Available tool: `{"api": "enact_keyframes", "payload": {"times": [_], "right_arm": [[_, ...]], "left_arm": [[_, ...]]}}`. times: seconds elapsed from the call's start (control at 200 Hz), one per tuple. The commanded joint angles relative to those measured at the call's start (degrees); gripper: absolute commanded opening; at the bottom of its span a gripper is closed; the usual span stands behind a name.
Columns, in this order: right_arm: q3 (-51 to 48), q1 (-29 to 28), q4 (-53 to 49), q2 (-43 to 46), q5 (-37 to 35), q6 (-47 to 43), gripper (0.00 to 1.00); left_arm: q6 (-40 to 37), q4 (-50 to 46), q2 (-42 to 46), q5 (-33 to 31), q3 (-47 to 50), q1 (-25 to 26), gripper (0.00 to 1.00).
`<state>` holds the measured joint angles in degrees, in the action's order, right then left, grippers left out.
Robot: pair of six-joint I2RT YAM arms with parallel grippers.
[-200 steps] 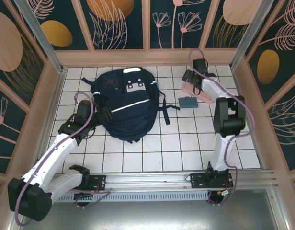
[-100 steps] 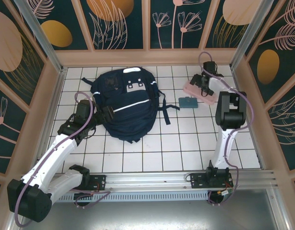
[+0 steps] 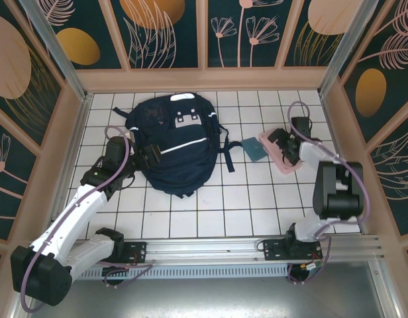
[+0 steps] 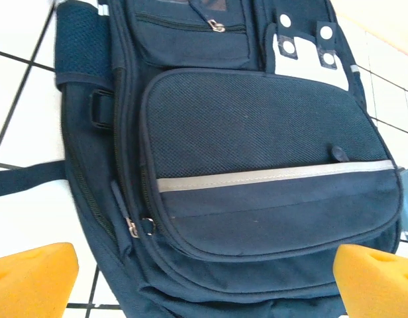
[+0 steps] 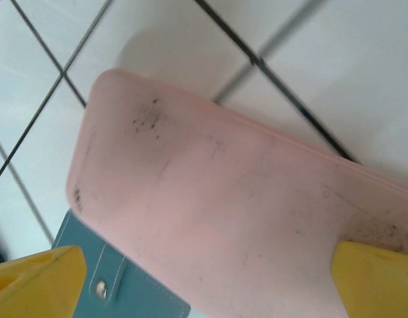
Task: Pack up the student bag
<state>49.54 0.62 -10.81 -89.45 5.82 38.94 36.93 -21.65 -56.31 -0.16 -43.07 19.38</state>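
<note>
The student bag (image 3: 177, 142), a large dark navy backpack with a white reflective stripe, lies flat on the tiled floor at the back left. My left gripper (image 3: 148, 158) sits at its left side, open. In the left wrist view the yellow fingertips (image 4: 32, 278) stand wide apart over the bag's front pocket (image 4: 270, 172), and a zipper pull (image 4: 132, 228) lies between them. My right gripper (image 3: 283, 147) hovers open over a pink pencil case (image 3: 281, 159). The case (image 5: 224, 212) runs under the spread fingers in the right wrist view.
A small teal wallet (image 3: 255, 149) lies between the bag's black strap (image 3: 229, 154) and the pink case, its snap corner (image 5: 118, 295) tucked under the case's edge. Wooden walls ring the floor. Bare white tiles (image 3: 217, 205) stretch in front of the bag.
The right arm swung from the back corner toward the near right. The pink case slid and turned with it, and the teal wallet rotated. The left arm stayed put, its jaws widening slightly.
</note>
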Motion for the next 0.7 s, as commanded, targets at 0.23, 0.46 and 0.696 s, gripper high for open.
{"api": "enact_keyframes", "payload": {"times": [0.23,0.46,0.696], "right_arm": [[-14.6,-16.6,-13.1,15.6,2.5,13.6,0.94],[-0.7,-16.7,-22.1,11.7,-13.5,0.4,0.94],[1.7,-8.5,-15.1,1.4,-8.7,-9.6,0.69]], "left_arm": [[4.3,7.9,-2.1,4.6,1.2,5.0,0.99],[6.9,12.0,-5.7,4.6,-0.7,11.0,0.98],[8.3,13.9,-11.5,4.8,-3.7,16.4,0.94]]}}
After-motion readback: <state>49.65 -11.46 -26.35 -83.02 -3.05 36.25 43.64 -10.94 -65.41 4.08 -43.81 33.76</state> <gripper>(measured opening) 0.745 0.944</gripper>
